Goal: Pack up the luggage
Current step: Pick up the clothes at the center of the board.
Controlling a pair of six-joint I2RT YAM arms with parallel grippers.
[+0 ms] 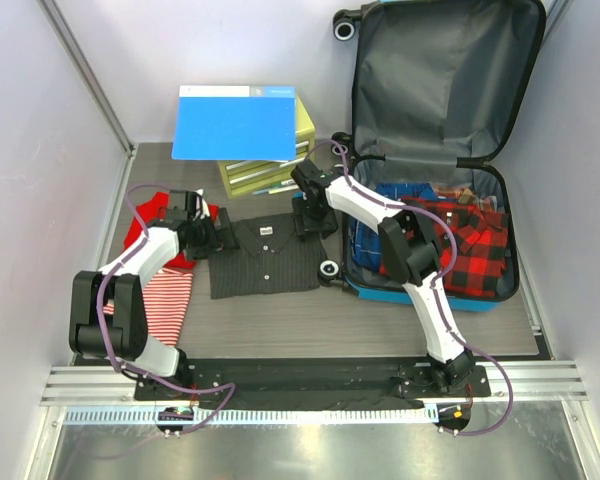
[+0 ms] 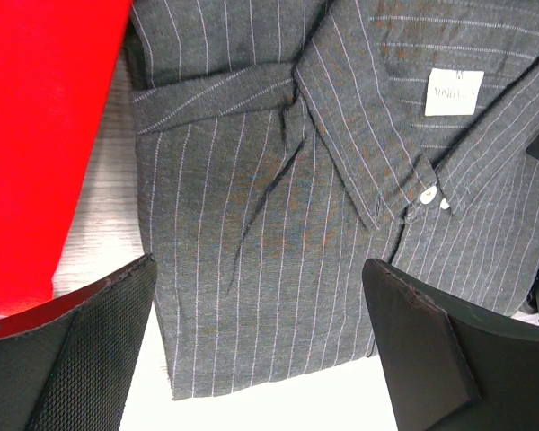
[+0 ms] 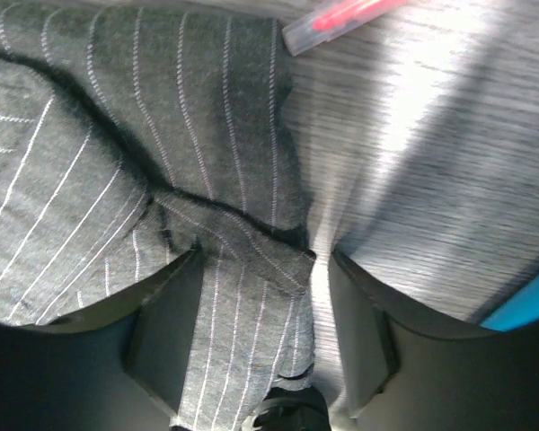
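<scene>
Grey-lined luggage lies open at right, 2 plaid shirts inside; the pinstriped shirt waits on the surface, our left hand wide open above it, our right hand half-open astride its edge; red tops are left too

Left arm is bent at the elbow and reaches inward, wrist tipped down, the left gripper with its jaws spread wide. Right arm doubles back across to the centre, the right gripper pointing down, fingers apart but set narrower than the left's.
</scene>
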